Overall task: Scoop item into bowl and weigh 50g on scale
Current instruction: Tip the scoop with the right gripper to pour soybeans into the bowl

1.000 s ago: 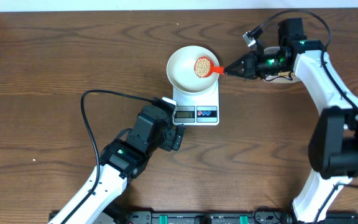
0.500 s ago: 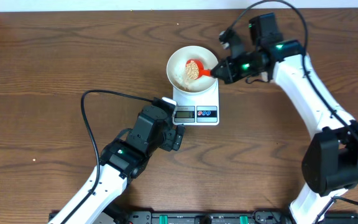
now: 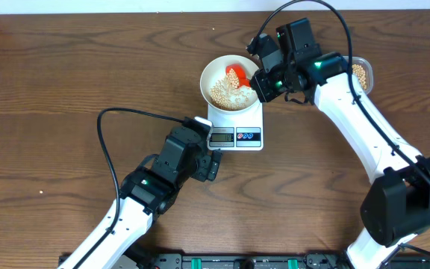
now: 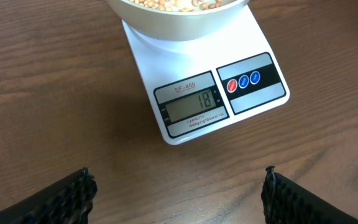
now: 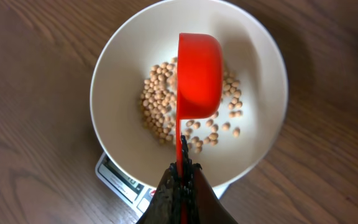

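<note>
Right gripper is clamping a red scoop over beans in the bowl. Left wrist view alone is showing the scale reading 18 beyond the parted left gripper

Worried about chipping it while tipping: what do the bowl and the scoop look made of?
The bowl is smooth, plain matte white, possibly glazed ceramic or hard plastic; the pictures cannot settle which. The scoop looks like moulded red plastic, one uniform colour with a soft sheen.
</note>
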